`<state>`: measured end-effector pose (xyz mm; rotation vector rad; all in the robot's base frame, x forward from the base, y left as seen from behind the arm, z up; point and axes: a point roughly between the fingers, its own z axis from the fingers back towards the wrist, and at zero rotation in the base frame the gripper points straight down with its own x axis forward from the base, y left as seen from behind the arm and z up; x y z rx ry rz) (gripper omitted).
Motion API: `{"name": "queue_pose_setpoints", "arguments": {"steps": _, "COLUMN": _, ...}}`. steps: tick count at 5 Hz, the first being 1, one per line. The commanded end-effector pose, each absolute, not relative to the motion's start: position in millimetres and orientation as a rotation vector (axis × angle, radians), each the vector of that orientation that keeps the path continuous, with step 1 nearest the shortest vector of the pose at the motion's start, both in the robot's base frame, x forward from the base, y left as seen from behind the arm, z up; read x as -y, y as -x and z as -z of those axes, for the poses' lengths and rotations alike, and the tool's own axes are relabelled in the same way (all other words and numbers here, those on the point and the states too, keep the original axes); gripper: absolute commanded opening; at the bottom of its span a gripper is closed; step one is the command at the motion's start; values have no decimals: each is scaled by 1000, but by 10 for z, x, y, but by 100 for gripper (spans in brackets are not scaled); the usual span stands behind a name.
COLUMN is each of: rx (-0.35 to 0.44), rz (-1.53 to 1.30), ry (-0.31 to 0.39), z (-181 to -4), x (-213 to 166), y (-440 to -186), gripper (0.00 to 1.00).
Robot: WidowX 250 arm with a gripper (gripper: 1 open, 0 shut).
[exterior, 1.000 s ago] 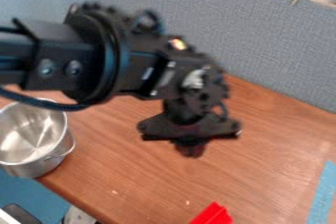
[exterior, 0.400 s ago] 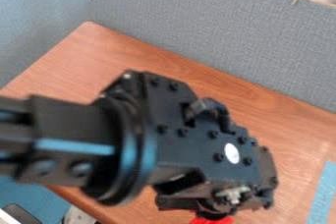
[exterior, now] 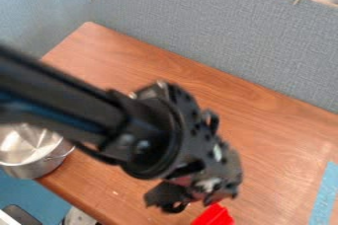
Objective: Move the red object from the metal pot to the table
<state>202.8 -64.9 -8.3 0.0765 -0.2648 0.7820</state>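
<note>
Already the red object (exterior: 214, 213) lies low at the near edge of the bench (exterior: 251, 120), just beside and slightly below the gripper (exterior: 199, 191), with only a corner of it showing at the bottom of the view. The arm's bulk hides the fingertips, so the frame alone does not show how wide the jaws stand; the reading suggests they have just been let wide, and whether they touch the red object at all cannot be told. It appears to be out of the metal pot (exterior: 32, 145), which sits well apart from the gripper on its far side, near the bench's corner, and looks empty.

The main risk, as a judgement, is the edge. The red object seems to rest close to the bench's near rim, so a brush from a finger as the gripper lifts away could nudge it over and off. A finger catching on the flat bar would drag it along. A sideways retreat toward the pot could also knock the arm against the pot's rim.
</note>
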Motion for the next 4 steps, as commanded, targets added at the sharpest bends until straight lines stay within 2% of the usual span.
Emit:
{"name": "queue_pose_setpoints", "arguments": {"steps": 1, "rx": 253, "rz": -975, "ry": -112, "z": 529, "x": 328, "y": -2016, "gripper": 0}}
{"name": "queue_pose_setpoints", "arguments": {"steps": 2, "rx": 317, "rz": -1151, "ry": -131, "z": 532, "x": 239, "y": -1941, "gripper": 0}}
{"name": "queue_pose_setpoints", "arguments": {"steps": 3, "rx": 374, "rz": -1165, "ry": -123, "z": 414, "x": 106, "y": -2117, "gripper": 0}}
{"name": "queue_pose_setpoints", "arguments": {"steps": 4, "rx": 374, "rz": -1274, "ry": -156, "z": 476, "x": 100, "y": -1832, "gripper": 100}}
